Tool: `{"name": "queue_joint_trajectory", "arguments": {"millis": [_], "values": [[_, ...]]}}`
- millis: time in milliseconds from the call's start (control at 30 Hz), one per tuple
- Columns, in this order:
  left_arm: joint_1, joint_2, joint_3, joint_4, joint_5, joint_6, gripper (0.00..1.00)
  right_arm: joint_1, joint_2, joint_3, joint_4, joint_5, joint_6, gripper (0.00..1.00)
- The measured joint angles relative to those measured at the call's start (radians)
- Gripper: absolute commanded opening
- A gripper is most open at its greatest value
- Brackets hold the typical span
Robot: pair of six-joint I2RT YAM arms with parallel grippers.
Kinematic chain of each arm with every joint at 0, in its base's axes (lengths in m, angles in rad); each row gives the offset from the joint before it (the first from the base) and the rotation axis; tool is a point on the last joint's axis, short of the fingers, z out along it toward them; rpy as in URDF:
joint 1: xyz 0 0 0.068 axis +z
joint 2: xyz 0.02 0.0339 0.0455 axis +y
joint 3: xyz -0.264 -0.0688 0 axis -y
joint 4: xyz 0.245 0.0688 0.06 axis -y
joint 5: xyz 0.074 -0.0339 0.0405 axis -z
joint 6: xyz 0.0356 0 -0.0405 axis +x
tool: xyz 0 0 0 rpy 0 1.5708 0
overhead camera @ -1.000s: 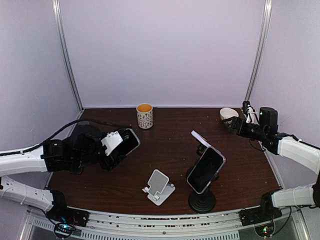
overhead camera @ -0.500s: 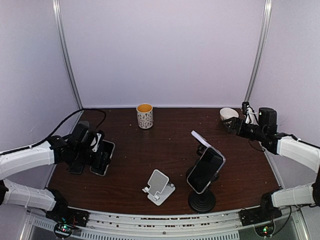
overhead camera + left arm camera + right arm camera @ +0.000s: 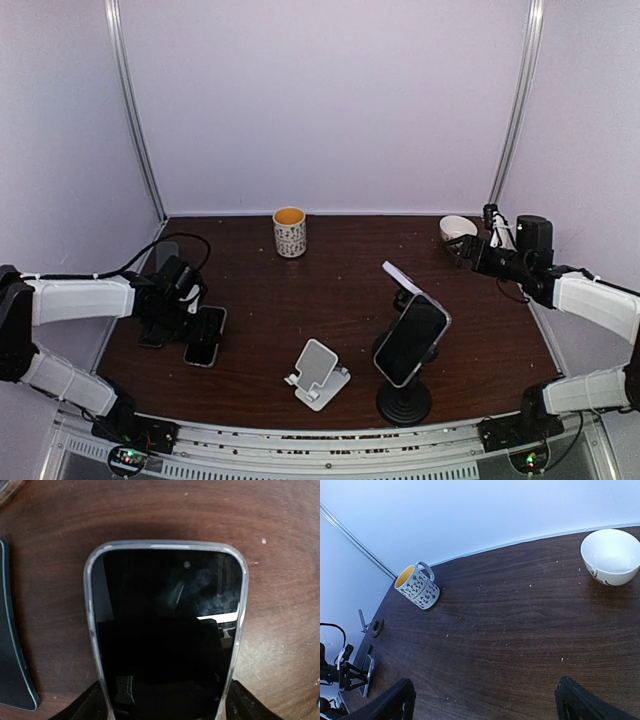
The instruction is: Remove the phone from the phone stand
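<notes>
The phone [image 3: 205,336], black-screened in a clear case, lies face up on the brown table at the left. It fills the left wrist view as the phone [image 3: 165,630]. My left gripper [image 3: 192,318] is shut on its near end, and the gripper [image 3: 165,702] has a dark finger [image 3: 90,706] against each long edge. The white folding phone stand [image 3: 318,372] sits empty at the front centre. My right gripper [image 3: 468,248] hovers at the far right. In its wrist view the gripper [image 3: 485,700] is open with only bare table between its fingers.
A second phone [image 3: 411,340] leans on a black round-based stand [image 3: 404,402], with another holder [image 3: 402,276] behind it. A dark phone [image 3: 11,660] lies flat just left of the held one. At the back stand a patterned mug [image 3: 290,231] and a white bowl [image 3: 457,228].
My left arm has carried the phone leftward and down from mid-air until it lies on the table. The right arm has not moved.
</notes>
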Motion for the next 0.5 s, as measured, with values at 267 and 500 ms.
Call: {"name": "queue_joint_trajectory", "arguments": {"millis": [267, 500], "values": [[0.015, 0.079, 0.029, 0.006, 0.021, -0.005, 0.33, 0.0, 0.002, 0.0, 0.0, 0.0, 0.0, 1.0], [0.015, 0.133, 0.066, 0.026, 0.028, -0.005, 0.38, 0.0, 0.005, 0.0, -0.001, 0.0, -0.001, 1.0]]}}
